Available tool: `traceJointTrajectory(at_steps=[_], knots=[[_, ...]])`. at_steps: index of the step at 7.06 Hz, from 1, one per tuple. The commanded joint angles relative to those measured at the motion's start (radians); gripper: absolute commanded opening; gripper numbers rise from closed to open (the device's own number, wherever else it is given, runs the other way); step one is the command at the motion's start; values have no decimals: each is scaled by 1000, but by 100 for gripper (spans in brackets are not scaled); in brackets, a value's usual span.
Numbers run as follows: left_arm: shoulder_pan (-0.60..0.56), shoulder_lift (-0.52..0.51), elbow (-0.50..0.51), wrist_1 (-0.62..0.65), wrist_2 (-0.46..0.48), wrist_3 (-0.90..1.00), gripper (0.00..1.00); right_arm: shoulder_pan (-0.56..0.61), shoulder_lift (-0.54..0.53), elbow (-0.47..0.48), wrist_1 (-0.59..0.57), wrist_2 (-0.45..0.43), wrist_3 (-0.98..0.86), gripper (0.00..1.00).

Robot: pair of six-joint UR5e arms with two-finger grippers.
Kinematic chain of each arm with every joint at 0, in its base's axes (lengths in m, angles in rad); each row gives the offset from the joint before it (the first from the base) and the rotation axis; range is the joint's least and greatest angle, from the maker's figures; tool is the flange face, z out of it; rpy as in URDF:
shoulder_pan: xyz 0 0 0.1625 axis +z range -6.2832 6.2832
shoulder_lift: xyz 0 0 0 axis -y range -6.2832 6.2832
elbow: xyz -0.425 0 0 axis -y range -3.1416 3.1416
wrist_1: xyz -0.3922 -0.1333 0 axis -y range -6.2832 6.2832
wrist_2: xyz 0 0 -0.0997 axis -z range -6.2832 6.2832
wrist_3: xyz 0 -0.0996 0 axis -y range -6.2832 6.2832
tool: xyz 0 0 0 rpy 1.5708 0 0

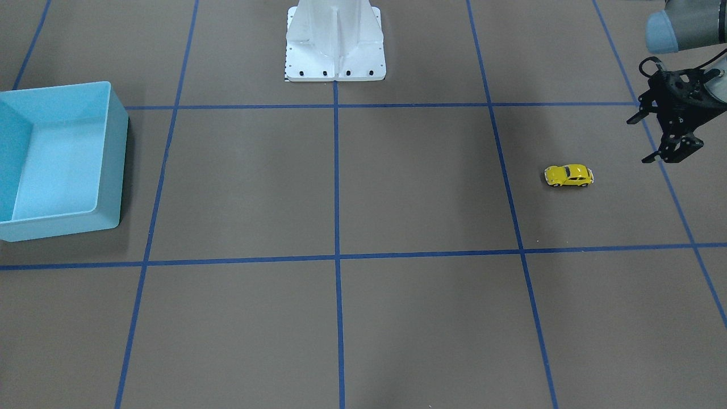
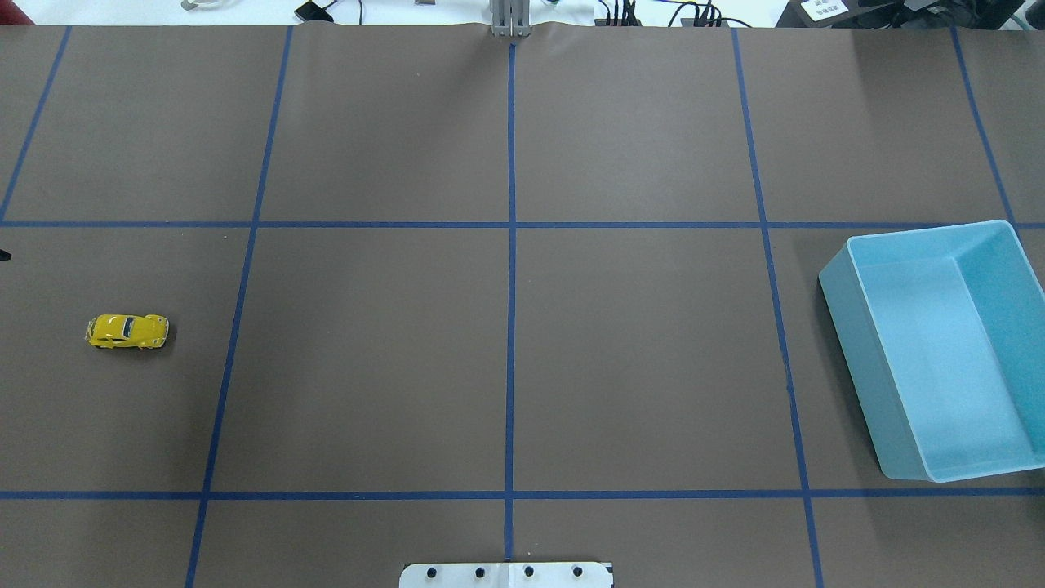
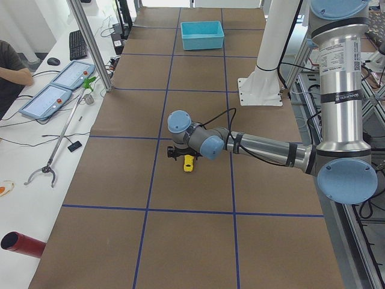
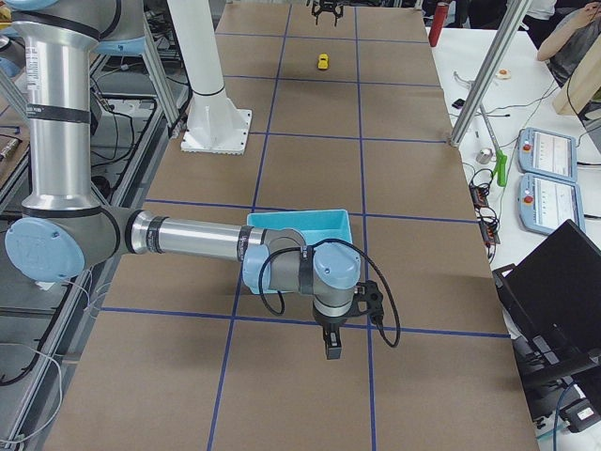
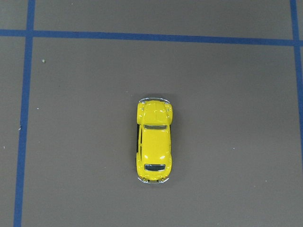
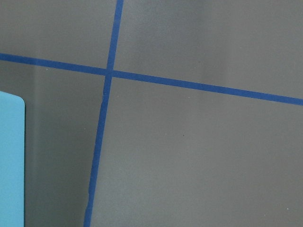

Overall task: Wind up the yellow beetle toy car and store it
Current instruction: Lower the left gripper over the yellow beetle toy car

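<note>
One yellow car (image 1: 569, 175) sits well away from the blue bin (image 1: 115, 170), the left claw (image 1: 644, 141) hanging spread near it; the right claw (image 4: 332, 345) I can't judge. So small, a crooked pinch might squirt it loose.

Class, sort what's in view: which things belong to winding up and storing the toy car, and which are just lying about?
Job in hand: yellow beetle toy car, light blue bin, left gripper.
Lying about: grabber stick, red tube, keyboard.
</note>
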State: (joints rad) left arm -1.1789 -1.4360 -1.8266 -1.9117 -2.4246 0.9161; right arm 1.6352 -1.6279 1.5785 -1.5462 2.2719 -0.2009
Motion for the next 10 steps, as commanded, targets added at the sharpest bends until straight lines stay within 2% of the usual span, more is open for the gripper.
traceJointTrajectory(at_steps=[1, 3, 4, 5, 6, 7, 9, 10], knots=[[36, 0, 35, -73, 69, -102, 100, 0, -1, 0, 0, 0, 0, 100], [111, 8, 23, -147, 107, -135, 100, 0, -1, 0, 0, 0, 0, 100], [158, 23, 17, -217, 136, -205, 100, 0, -1, 0, 0, 0, 0, 100], [232, 82, -21, -324, 206, -286, 100, 0, -1, 0, 0, 0, 0, 100], [276, 107, -26, -390, 211, -305, 100, 0, -1, 0, 0, 0, 0, 100], [322, 114, -33, -427, 214, -307, 100, 0, -1, 0, 0, -2, 0, 100], [404, 163, -17, -504, 297, -312, 100, 0, 2, -6, 0, -2, 0, 100], [441, 157, 15, -504, 288, -325, 100, 0, 3, -8, 0, -2, 0, 100]])
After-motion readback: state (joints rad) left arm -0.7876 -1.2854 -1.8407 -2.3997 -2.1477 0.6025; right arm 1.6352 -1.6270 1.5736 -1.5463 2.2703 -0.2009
